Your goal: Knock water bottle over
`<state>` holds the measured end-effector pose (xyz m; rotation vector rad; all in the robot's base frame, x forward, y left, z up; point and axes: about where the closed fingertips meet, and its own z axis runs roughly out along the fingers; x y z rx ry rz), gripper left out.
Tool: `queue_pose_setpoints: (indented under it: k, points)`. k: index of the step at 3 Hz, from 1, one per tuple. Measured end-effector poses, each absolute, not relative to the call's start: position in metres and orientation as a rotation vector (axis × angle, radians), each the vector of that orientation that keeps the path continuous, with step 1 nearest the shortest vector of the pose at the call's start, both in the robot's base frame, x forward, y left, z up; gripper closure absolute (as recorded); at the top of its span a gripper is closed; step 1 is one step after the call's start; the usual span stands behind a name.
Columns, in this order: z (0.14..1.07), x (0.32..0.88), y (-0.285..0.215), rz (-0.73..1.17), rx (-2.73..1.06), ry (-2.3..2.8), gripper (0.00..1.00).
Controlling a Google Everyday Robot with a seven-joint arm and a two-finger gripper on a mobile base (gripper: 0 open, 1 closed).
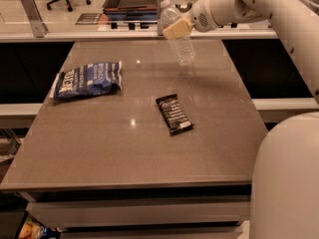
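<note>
The water bottle (178, 36), clear ribbed plastic with a white cap, stands at the far middle of the table and leans, its cap toward the upper left and its base toward the right. My gripper (176, 29) is at the bottle's upper half, touching it from the right side, on the end of the white arm (239, 4) that reaches in from the upper right. The gripper covers part of the bottle's middle.
A dark snack bar (174, 114) lies in the middle of the grey table (124, 153). A blue chip bag (88, 80) lies at the left. A counter with a dark tray (132, 1) runs behind the table. The robot's white body (286, 183) fills the lower right.
</note>
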<state>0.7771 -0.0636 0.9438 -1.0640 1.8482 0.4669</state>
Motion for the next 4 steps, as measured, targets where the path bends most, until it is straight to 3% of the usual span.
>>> queue_pose_setpoints:
  k: [4]
  points:
    - [0.882,0.780,-0.064,0.107,-1.311,2.197,1.00]
